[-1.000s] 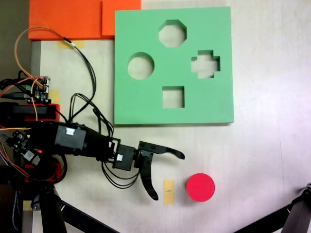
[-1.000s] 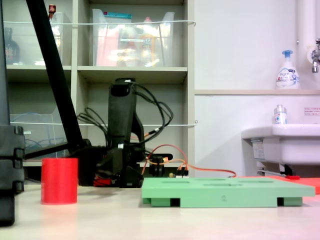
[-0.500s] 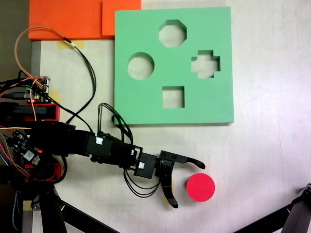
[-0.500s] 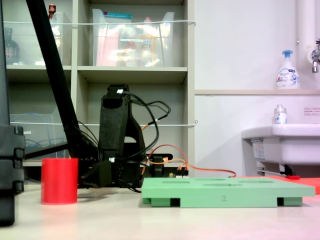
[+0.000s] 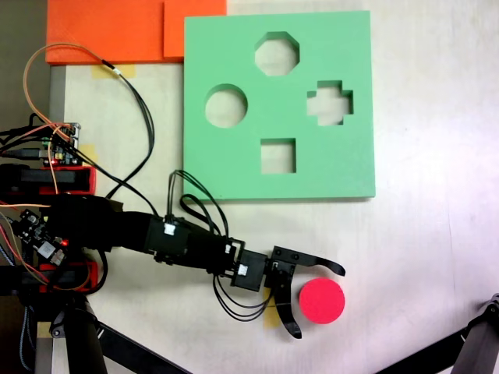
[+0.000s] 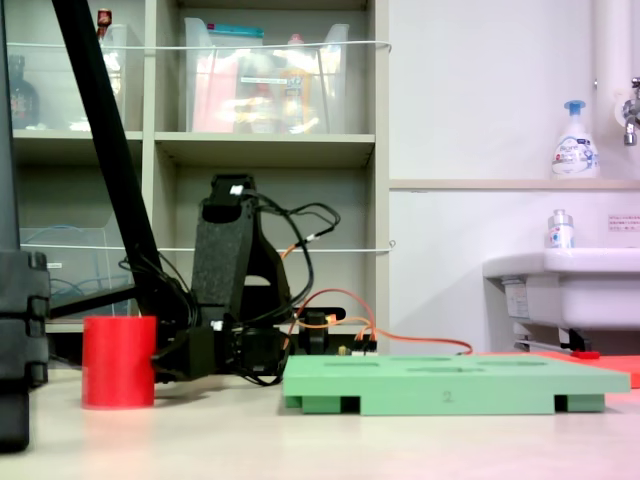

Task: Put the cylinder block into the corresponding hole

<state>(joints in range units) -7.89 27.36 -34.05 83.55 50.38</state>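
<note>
The cylinder block [image 5: 322,301] stands just beyond the hand [image 5: 317,302], whose jaws are spread wide; a fingertip [image 5: 337,269] may topple it.

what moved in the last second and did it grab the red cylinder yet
The black arm stretched out to the right in the top-down fixed view, bringing its open gripper up beside the short red foam cylinder, jaws starting to straddle it. Nothing is gripped yet. The cylinder and the green foam board stayed put.
</note>
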